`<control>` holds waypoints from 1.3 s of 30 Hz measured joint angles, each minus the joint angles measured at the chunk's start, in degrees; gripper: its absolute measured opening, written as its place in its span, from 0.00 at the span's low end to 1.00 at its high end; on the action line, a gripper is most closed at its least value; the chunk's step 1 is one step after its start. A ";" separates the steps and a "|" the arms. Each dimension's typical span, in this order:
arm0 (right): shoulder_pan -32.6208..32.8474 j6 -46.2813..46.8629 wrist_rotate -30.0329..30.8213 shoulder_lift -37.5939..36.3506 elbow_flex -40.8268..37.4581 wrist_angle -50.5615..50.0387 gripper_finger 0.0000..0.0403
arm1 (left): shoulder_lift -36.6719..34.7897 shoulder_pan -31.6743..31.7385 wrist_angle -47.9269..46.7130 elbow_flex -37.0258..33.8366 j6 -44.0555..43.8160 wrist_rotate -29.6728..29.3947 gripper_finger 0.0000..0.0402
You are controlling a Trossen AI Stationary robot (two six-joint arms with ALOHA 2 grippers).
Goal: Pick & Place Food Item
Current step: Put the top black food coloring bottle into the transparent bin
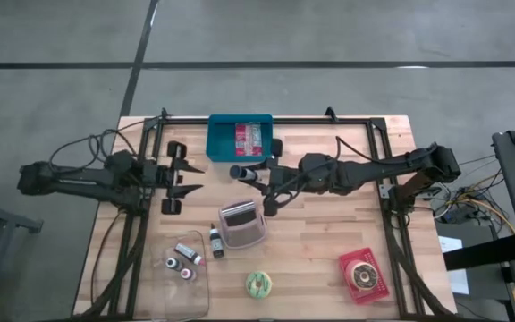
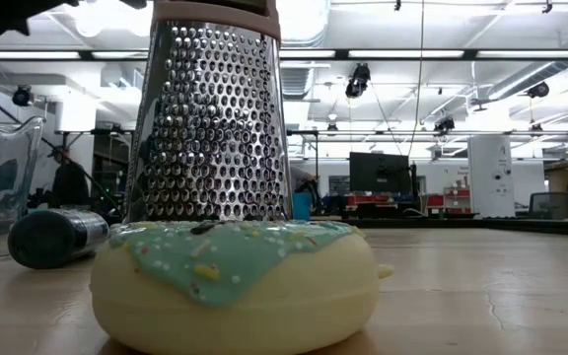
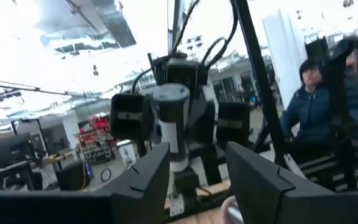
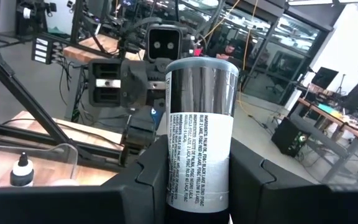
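Wood-plank surface (image 1: 320, 241) with a metal frame around it, open lab floor all round, and a person seated off past the edge in the left wrist view.

Right tool (image 1: 256, 175) sits near the middle, clamped on a dark can (image 4: 197, 134) with a label; the can is held roughly upright, cap end up. Left tool (image 1: 191, 176) is right across from it at 9 o'clock, fingers spread with nothing between them, mouth aimed at the can's side. Looks like a handover to me.

To do it well: line the left tool up square on the can body, ease in until the can sits deep between the fingers, close firmly, and only then let the right side release. It's a smooth cylinder, so a shallow pinch near the tip could let it roll or slide out.

At this point the can is close to the left fingers but not yet between them. Blue bin (image 1: 218, 136) sits at 12 o'clock of the can, the grater (image 1: 242, 224) at 6.
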 joint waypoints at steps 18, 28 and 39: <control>0.68 -2.06 -0.04 0.02 0.00 0.04 0.26 | 17.68 0.07 -0.08 14.30 4.66 1.78 0.63; 1.03 -2.56 -0.09 0.04 0.00 0.10 0.26 | 22.80 0.15 1.73 16.52 4.90 1.85 0.63; 1.03 -2.54 -0.25 0.04 0.00 0.10 0.26 | 26.15 0.50 1.74 20.15 5.05 2.88 0.63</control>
